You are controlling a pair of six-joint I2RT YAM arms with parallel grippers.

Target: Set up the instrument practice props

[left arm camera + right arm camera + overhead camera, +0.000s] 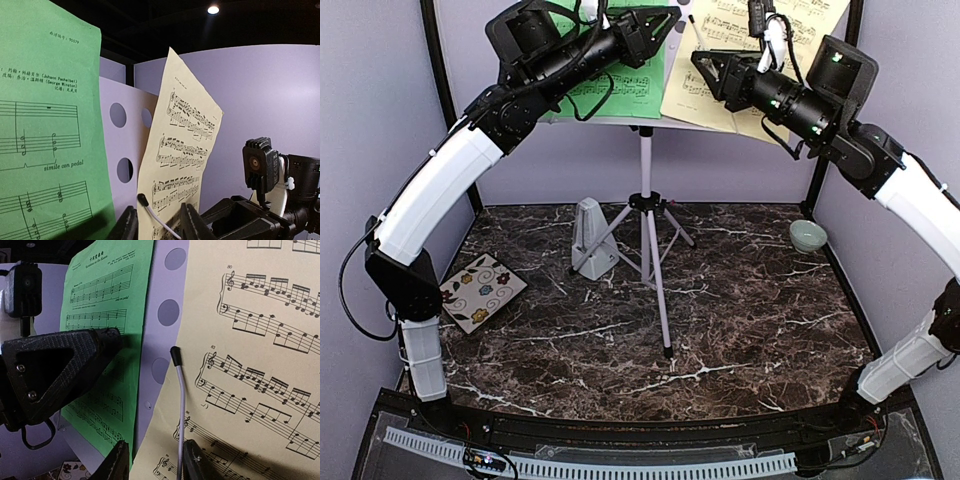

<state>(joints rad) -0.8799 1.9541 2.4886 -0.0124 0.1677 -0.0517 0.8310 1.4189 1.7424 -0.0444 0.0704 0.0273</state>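
Stand: white tripod, upright mid-surface toward the far side; perforated desk up top, holes showing betw the 2 sheets.
Green sheet: on the desk, left half.
Yellow sheet: on the desk, right half, leaning on it.
Wire: thin holder w/ black tip, in front of yellow sheet's left edge.
L fingers: up at the desk, partway apart, nothing gripped that I can see; one tip right at green sheet, can't tell if touching.
R fingers: partway apart, wire runs up betw them w/o touching either.
Metronome: grey, upright on surface, just left of tripod legs.
Tile: floral, near-left on surface.
Bowl: far-right on surface.
Surface: dark marble.
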